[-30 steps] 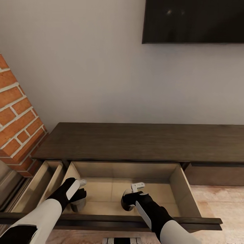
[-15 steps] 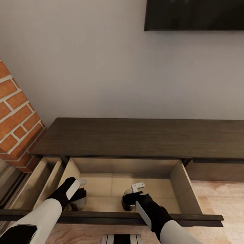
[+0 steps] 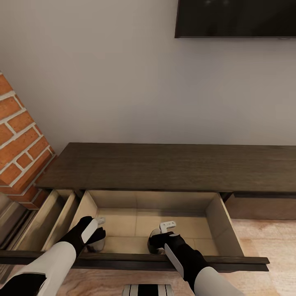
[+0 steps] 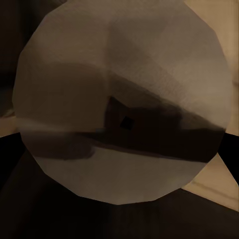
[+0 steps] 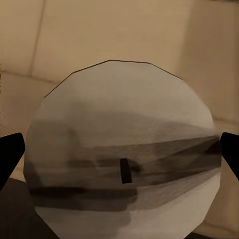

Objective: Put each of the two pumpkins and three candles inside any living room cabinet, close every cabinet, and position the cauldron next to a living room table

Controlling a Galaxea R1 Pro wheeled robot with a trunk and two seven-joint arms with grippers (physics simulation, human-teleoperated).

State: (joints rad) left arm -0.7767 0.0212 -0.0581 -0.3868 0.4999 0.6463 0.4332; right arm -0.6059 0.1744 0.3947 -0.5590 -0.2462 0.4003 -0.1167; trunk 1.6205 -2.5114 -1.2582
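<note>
While both arms reach down into the open drawer (image 3: 123,222) of the cabinet (image 3: 164,166), each end effector has a candle between its fingers. Left end effector (image 3: 97,235) is clamped on the left candle (image 3: 95,246), near the drawer's front left corner. Right end effector (image 3: 158,238) is clamped on the right candle (image 3: 153,246), near the front middle. Whether the candles already rest on the drawer floor I can't tell; head view has arms and the drawer front over their bases.

Progress, judged from this:
- two candles are at the drop-off point, inside the drawer volume, not yet released
- third candle, both pumpkins, cauldron: no sign here, so I count them as open
- this drawer is pulled out and a second drawer (image 3: 53,209) beside it on the brick fireplace (image 3: 18,144) side is also out; both need closing at the end
- cauldron-next-to-table step presumably still to do

Candle look: left wrist view gives the left candle (image 4: 124,99) top-on, flat grey-brown faceted disc with a small dark wick dot in the centre, dark fingertips (image 4: 10,149) at both edges. Right wrist view matches: right candle (image 5: 124,149) is paler grey, short dark wick, fingertips (image 5: 10,154) on opposite sides, beige drawer lining behind.
</note>
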